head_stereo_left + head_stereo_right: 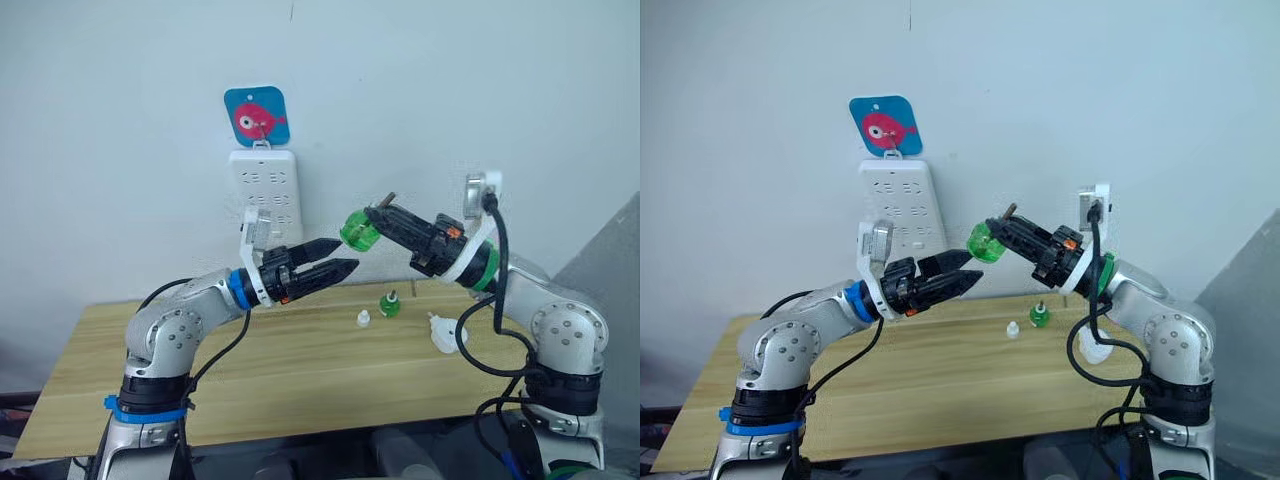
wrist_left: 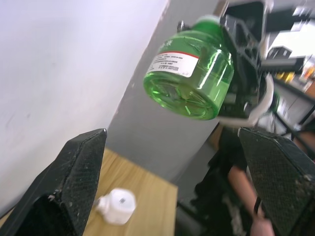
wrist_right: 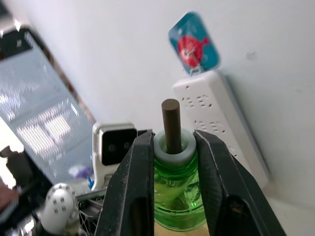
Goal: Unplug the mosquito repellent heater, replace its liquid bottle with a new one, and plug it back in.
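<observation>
holding the green liquid bottle [image 1: 356, 231] in my right gripper [image 1: 372, 222] above the table [image 1: 280, 380]; my left gripper [image 1: 340, 257] is close beside it, fingers apart and empty. the heater [image 1: 441, 334] lies unplugged on the table.

left wrist view: bottle base [image 2: 189, 93] faces my open fingers [image 2: 74, 182].

right wrist view: my fingers clamp the neck [image 3: 172, 150] below the wick [image 3: 171, 125]. risk: a slip during handover, since the neck grip is narrow.

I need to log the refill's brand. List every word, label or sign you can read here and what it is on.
Green liquid bottle, held in the right gripper: white label with a red band, print too blurred to read.
Blue tag above the white power strip: a red fish picture, no words.
</observation>
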Motion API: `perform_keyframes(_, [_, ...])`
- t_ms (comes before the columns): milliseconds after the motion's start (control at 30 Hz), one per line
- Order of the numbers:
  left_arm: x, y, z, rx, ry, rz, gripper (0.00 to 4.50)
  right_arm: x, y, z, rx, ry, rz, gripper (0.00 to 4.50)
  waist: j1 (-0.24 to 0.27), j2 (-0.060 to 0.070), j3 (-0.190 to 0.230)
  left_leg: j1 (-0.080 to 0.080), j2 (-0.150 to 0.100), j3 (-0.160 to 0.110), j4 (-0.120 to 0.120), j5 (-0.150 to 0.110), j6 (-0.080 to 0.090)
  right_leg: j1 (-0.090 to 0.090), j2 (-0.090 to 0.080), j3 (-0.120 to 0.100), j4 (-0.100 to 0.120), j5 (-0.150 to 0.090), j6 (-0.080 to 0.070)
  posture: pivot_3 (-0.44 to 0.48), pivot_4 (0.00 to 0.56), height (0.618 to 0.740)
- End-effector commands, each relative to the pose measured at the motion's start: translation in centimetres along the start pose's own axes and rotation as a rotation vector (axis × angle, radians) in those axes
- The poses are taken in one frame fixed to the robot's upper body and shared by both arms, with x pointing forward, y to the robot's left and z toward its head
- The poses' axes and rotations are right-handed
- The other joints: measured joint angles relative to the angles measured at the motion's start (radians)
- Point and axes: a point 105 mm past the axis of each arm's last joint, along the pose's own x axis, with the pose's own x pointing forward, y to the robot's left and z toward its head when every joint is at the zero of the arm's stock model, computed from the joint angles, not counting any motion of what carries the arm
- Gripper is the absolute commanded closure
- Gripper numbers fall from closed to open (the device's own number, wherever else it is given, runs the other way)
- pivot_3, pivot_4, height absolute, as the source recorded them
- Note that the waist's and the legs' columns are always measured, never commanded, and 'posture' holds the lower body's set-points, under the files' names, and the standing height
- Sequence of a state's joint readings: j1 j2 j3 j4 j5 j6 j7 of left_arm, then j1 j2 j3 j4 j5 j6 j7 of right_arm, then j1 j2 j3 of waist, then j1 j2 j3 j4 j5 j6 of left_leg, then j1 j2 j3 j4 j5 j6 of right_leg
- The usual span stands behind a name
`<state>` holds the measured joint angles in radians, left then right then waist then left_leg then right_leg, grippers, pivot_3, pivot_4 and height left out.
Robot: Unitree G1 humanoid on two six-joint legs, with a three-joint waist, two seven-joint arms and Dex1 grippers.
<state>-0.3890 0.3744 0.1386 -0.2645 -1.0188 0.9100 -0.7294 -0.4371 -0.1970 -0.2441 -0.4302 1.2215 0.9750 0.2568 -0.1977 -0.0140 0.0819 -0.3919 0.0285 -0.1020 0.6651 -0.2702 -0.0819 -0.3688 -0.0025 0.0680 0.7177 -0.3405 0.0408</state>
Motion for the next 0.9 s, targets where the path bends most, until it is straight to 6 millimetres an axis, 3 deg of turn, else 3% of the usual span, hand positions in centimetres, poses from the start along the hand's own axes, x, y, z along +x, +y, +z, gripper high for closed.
perform_keyframes(33, [0.7, -1.6, 2.2, 0.008, -0.084, -0.042, 0.00, -0.2, 0.5, 1.4, 0.058, -0.104, -0.016, 3.69, 0.000, 0.002, -0.005, 0.000, 0.000, 0.000, 0.000, 0.000, 0.000, 0.000, 0.000, 0.000, 0.000, 0.000, 0.000, -0.178, 0.000, 0.740])
perform_keyframes(300, [1.6, -2.1, 2.9, -0.058, -0.142, -0.046, 0.00, 0.2, 0.9, 1.4, 0.224, -0.172, -0.009, 3.69, 0.002, 0.005, -0.008, 0.014, 0.000, 0.001, -0.001, 0.000, 0.001, 0.013, 0.002, 0.001, -0.002, 0.000, 0.000, -0.161, 0.000, 0.740])
perform_keyframes(900, [2.4, -2.8, 3.4, -0.095, -0.162, -0.102, 0.00, 0.1, 2.4, 0.5, 0.345, -0.131, 0.055, 3.69, 0.004, 0.006, -0.008, 0.014, 0.000, 0.000, -0.002, 0.000, 0.001, 0.015, 0.006, 0.003, -0.005, 0.000, 0.000, -0.163, 0.000, 0.740])
